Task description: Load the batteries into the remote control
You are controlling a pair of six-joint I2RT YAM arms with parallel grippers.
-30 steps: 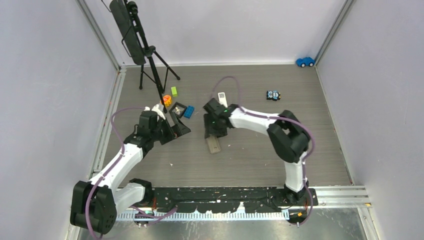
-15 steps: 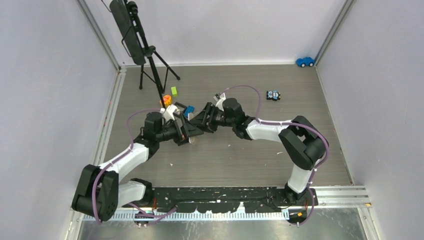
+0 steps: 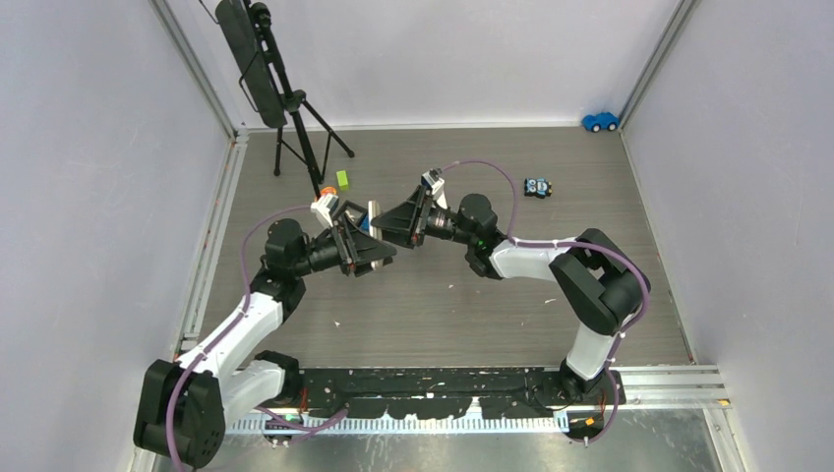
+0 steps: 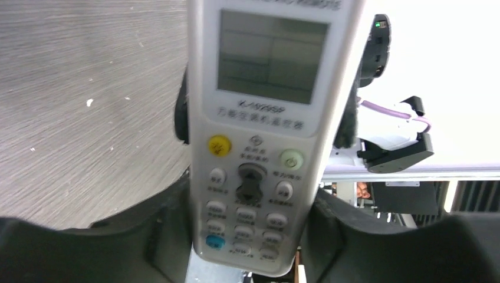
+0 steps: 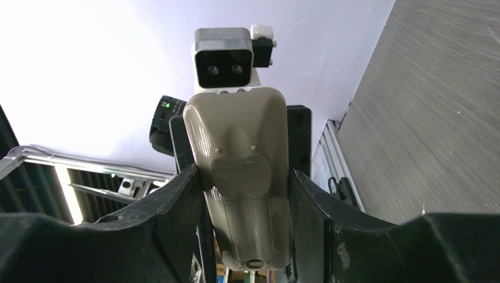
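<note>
Left end effector: its fingers bear on both long edges of the white rectangular plastic remote control, low down by the keypad. How firmly it clamps, I cannot tell. The screen and buttons face this wrist.

The remote hangs clear of the grey wood-grain surface, bridged between the two end effectors, which meet nose to nose.

Right end effector: part open and clenched on the same remote from the opposite side. The remote's plain back and the battery cover lie between its fingers.

My reading is that this double hold is a handover or regrip. One arm steadies the body so the cover side can be worked.

Batteries: I can find none in any view, and the cover looks shut.
</note>
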